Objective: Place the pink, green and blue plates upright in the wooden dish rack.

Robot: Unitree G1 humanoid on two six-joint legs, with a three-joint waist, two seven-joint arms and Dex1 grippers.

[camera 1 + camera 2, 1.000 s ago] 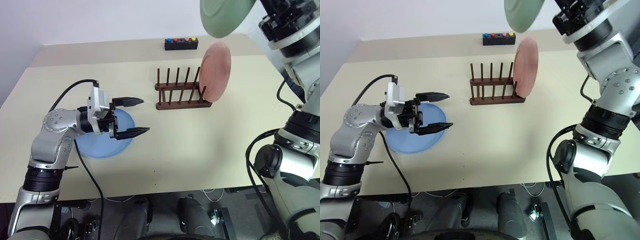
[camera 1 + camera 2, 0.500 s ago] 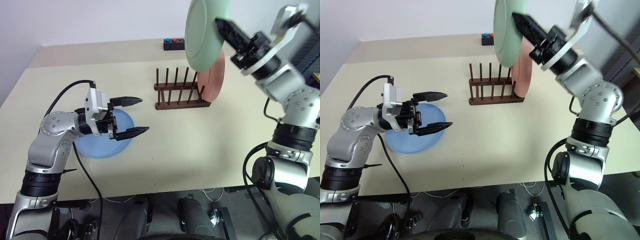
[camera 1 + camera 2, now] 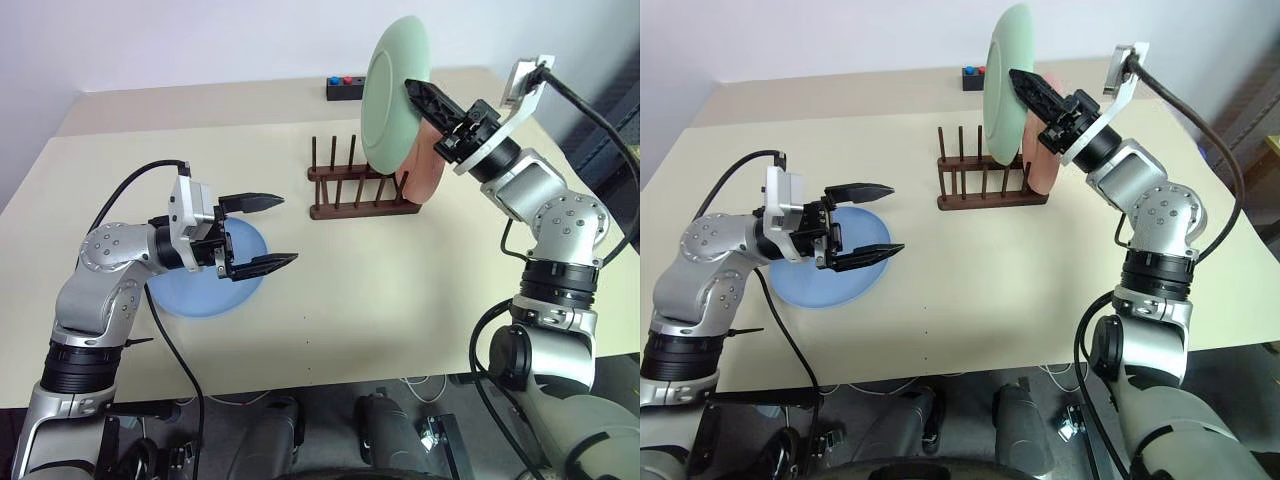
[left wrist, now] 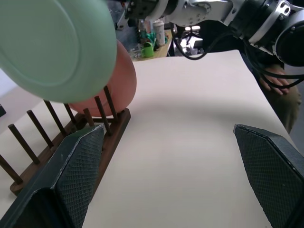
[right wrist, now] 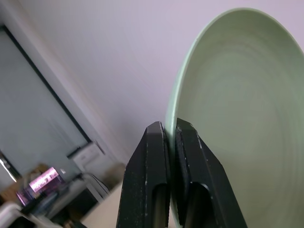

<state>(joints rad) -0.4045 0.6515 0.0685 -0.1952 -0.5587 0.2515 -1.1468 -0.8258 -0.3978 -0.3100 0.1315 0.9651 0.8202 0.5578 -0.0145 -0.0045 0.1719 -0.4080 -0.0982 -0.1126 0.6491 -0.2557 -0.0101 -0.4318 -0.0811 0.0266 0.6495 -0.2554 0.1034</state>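
Clamped on the rim of the green plate [image 3: 395, 96], the right gripper [image 3: 425, 100] holds it on edge above the wooden dish rack [image 3: 362, 184], clear of the peg tops. At the rack's far-right end the pink plate [image 3: 424, 163] is seen standing upright (partly hidden behind the green one), with the remaining slots free. Well to the left of the rack, the left gripper [image 3: 265, 232] is held level with jaws spread wide over the right edge of the blue plate [image 3: 209, 276], which lies flat on the table [image 3: 400, 300].
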